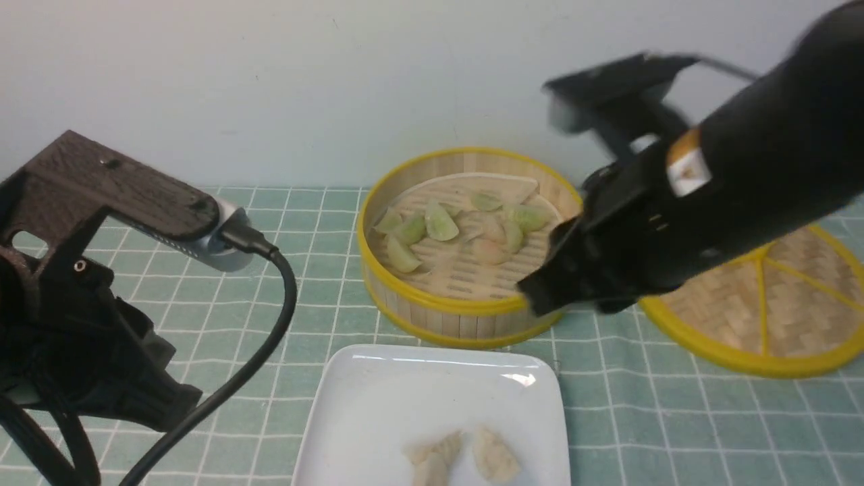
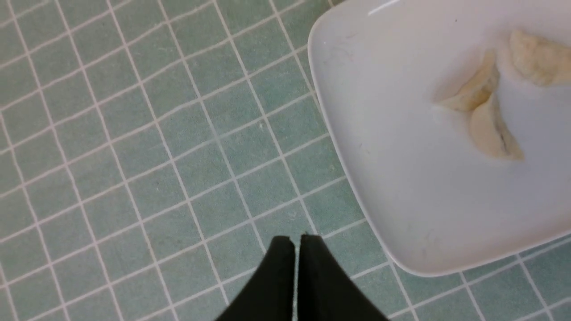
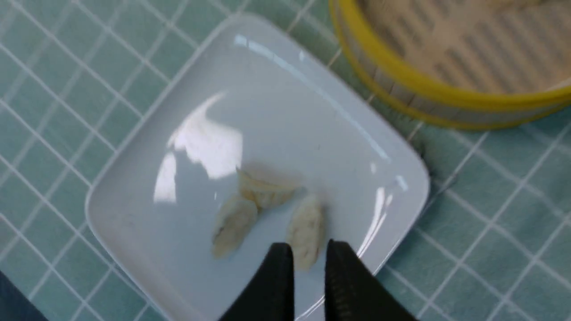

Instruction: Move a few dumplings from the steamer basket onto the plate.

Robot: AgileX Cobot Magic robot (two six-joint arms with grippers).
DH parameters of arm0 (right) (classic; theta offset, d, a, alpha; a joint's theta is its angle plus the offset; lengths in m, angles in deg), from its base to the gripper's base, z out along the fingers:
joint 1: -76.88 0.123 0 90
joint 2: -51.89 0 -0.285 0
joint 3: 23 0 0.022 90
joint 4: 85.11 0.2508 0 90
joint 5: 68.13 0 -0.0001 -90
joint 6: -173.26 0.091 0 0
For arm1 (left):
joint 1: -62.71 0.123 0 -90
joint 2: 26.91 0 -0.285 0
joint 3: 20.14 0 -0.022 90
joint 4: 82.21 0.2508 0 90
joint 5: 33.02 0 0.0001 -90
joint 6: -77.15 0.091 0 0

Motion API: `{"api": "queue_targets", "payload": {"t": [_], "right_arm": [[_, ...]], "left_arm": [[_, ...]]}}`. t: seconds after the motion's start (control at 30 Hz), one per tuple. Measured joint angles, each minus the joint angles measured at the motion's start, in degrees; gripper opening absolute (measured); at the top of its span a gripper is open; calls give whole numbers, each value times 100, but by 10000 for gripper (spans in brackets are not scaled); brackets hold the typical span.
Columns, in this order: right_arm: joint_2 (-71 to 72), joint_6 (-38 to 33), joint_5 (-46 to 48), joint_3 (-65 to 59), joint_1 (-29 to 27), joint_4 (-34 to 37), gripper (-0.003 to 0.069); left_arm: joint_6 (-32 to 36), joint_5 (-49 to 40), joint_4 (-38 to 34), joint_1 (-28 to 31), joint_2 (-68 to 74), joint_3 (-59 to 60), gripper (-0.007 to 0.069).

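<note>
From where I stood, the near end of the white plate (image 1: 405, 391) was cut off by the bottom edge of the front view, along with the lower part of one cream dumpling (image 1: 432, 469), and the blurred right arm (image 1: 749, 155) covered part of the steamer basket's rim (image 1: 445, 302) and of the woven disc (image 1: 796, 297). The right wrist view was soft all over, so the pleats on the dumplings could not be made out well, and only a corner of the basket got in, while the left wrist view cut off the plate's far side
</note>
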Motion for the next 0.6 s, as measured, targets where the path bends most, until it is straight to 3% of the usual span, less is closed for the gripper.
{"api": "queue_targets", "payload": {"t": [0.03,0.13,0.23,0.37,0.5,0.6], "right_arm": [[547,184,-103,-93,0,-183,24],[2219,524,-693,-813,0,-683,-8],[3243,667,-1326,-1524,0,-936,-13],[5559,881,-2452,-3438,0,-1326,-13],[7294,1401,-3051,-4776,0,-1716,-13],[7694,1718,-3108,-5177,0,-1961,-13]], "left_arm": [[0,105,-6,0,-54,38,-6],[0,491,-33,0,-187,206,-6],[0,730,-65,0,-235,384,-6],[0,973,-164,0,-235,538,-6],[0,1230,-164,0,-235,554,-6],[-5,1411,-159,0,-241,566,-6]]}}
